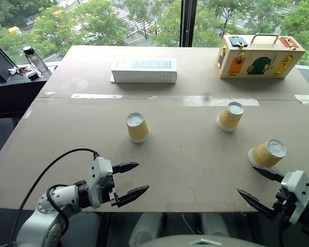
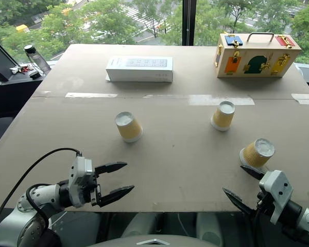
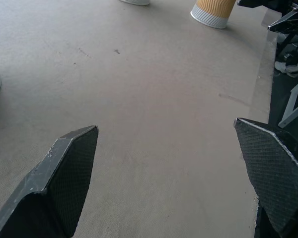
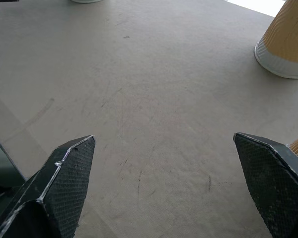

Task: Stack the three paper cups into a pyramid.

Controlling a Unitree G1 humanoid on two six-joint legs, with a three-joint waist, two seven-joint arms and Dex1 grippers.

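Three paper cups (image 1: pixel 138 127) (image 1: pixel 230 116) (image 1: pixel 267 153) stand upside down, well apart on the table (image 1: pixel 185 154), while the left gripper (image 1: pixel 130 181) and right gripper (image 1: pixel 257 186) hover empty, fingers spread wide

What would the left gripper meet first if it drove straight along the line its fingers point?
Mostly bare tabletop. The open left gripper aims toward the yellow-orange ribbed paper cup nearest the right gripper, so that cup looks likeliest to be met first, though depth is unclear.
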